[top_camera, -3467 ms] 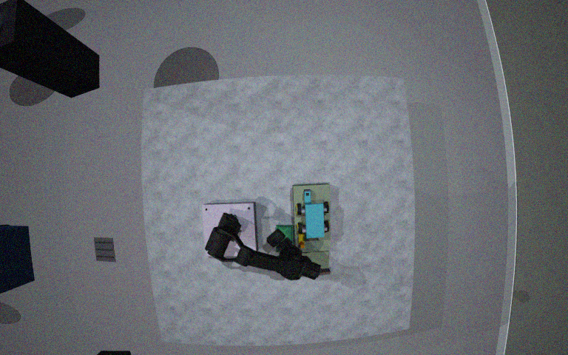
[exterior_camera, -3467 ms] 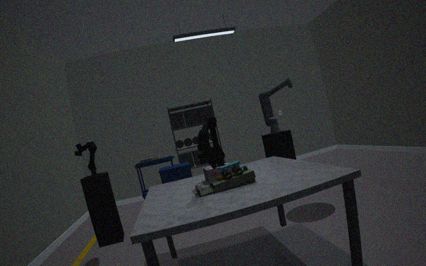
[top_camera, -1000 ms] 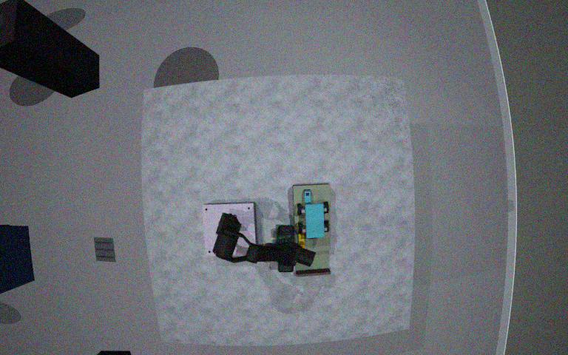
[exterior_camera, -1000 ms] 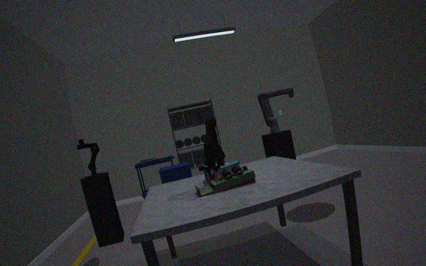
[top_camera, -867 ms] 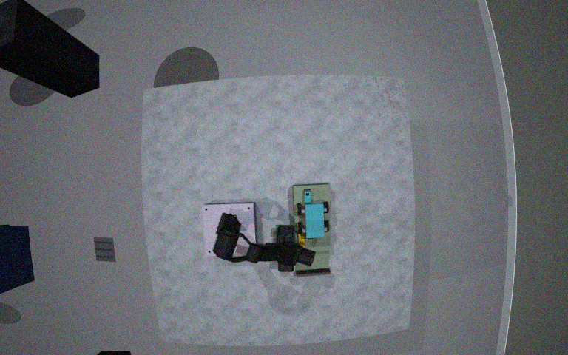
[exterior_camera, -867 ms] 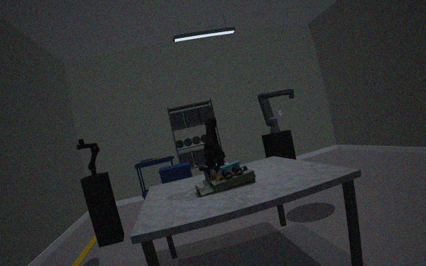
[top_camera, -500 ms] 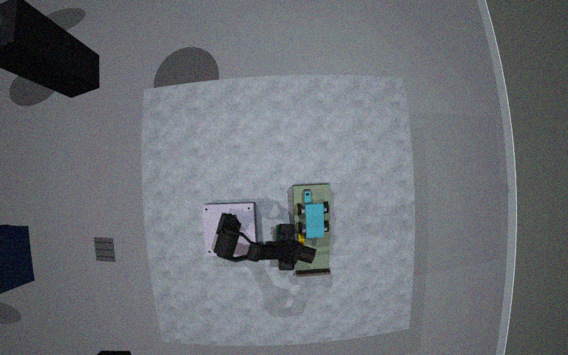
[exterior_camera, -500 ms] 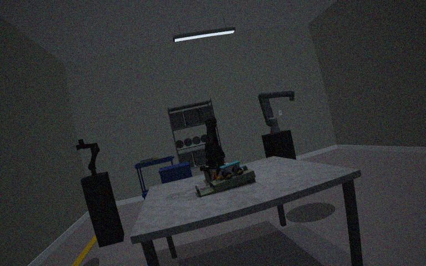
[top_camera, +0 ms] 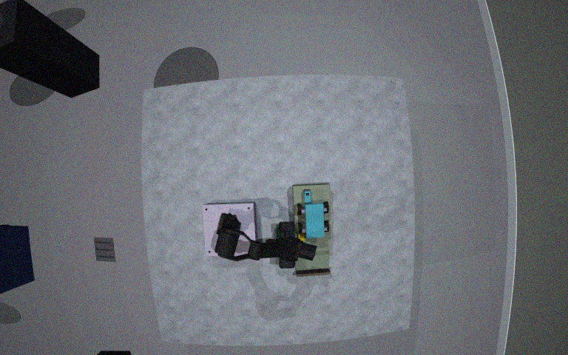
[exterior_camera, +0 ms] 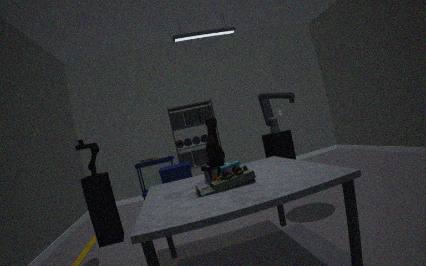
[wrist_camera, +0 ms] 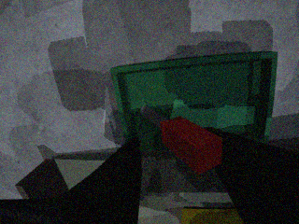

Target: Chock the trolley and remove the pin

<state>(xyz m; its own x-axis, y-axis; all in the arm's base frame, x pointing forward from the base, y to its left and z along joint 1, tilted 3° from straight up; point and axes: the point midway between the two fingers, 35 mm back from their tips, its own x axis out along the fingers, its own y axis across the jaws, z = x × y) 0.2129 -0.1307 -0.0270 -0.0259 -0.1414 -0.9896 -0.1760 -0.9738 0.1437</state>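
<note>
The cyan trolley (top_camera: 314,220) (exterior_camera: 230,165) stands on the ramp (top_camera: 320,262) (exterior_camera: 233,182). The yellow chock (top_camera: 301,237) (wrist_camera: 210,216) sits just downhill of its lower wheel on the arm's side; contact is too small to tell. The cyan bracket (top_camera: 307,194) at the uphill end shows no red head. My gripper (wrist_camera: 171,139) is part open above the green tray (wrist_camera: 193,61). The red-headed stop pin (wrist_camera: 192,146) lies tilted between the fingers, with a gap beside the left one, its grey shaft pointing over the tray. The arm hides most of the tray from above.
The arm's pale base plate (top_camera: 247,213) is left of the ramp in the top view. The ramp's dark lower end stop (top_camera: 313,271) shows too. The tray is between base and ramp, close to the ramp's side.
</note>
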